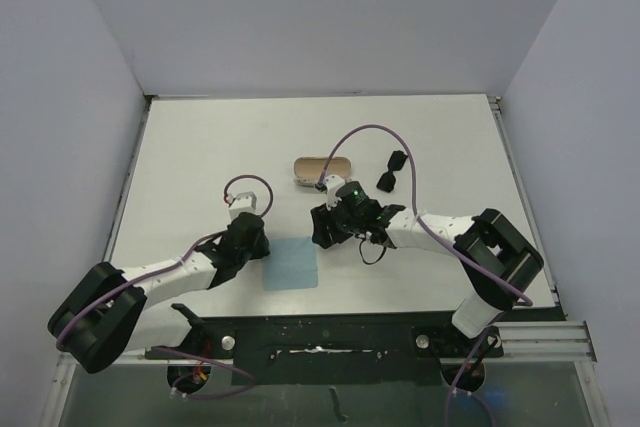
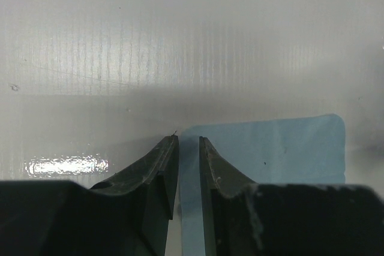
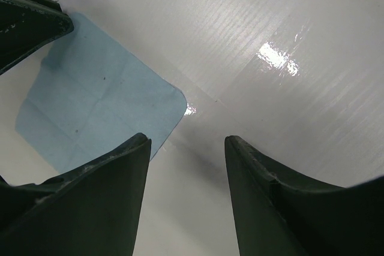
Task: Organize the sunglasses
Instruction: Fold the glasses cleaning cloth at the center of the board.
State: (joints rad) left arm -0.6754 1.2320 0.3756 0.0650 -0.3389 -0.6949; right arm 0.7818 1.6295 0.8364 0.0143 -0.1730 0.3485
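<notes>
The black sunglasses (image 1: 392,169) lie folded on the table at the back right, untouched. Left of them rests the oblong case (image 1: 322,169), open with its tan inside showing. A light blue cloth (image 1: 291,264) lies flat near the front. My left gripper (image 1: 250,239) hangs low at the cloth's left edge. In the left wrist view its fingers stand a narrow gap apart (image 2: 189,139), and the cloth (image 2: 270,148) edge runs under that gap. My right gripper (image 1: 322,229) is open (image 3: 187,139) over bare table just right of the cloth (image 3: 102,100), holding nothing.
White walls enclose the table (image 1: 200,147) on three sides. Purple cables loop above both arms. The left arm's finger (image 3: 30,22) shows at the top left of the right wrist view, close to the cloth's far corner.
</notes>
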